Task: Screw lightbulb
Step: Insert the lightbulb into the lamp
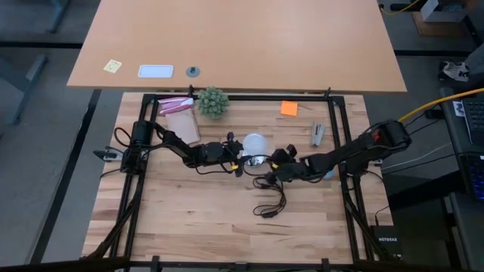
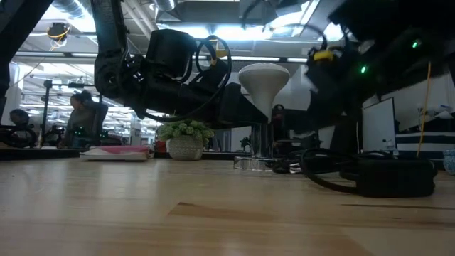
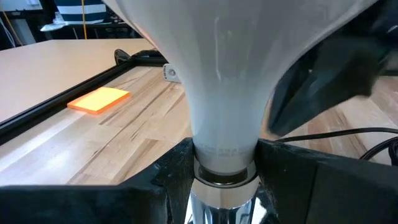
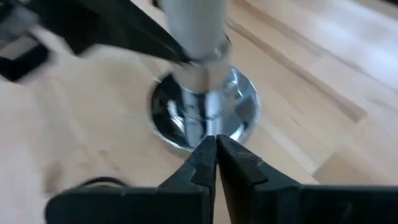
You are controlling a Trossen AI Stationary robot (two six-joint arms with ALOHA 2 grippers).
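The white frosted lightbulb [image 3: 236, 74] stands upright with its narrow lower end in the chrome socket [image 4: 208, 115]. The socket's round disc [image 1: 255, 160] rests on the wooden table at mid-table. My left gripper [image 3: 224, 171] comes in level from the table's left and is shut on the bulb's neck. My right gripper [image 4: 215, 142] is shut and holds nothing. It hangs just on the near right of the socket [image 1: 266, 180], slanting down toward the disc, with a gap between them. In the low view the bulb's dome [image 2: 264, 80] sits between the dark arms. My left gripper pinches the lightbulb's narrow neck [image 3: 225, 152] between its two fingers [image 3: 177, 171], just above the chrome socket's collar. The fingers come in about level from the table's left, one on each side of the neck. The bulb stands upright, its base in the socket.
The socket's black cord [image 1: 271, 200] loops toward the near edge. Along the far side stand a small green plant [image 1: 212, 101], a pink packet [image 1: 179, 113], an orange note [image 1: 289, 108] and a grey tool [image 1: 318, 133]. A black frame [image 1: 336, 113] borders the work area.
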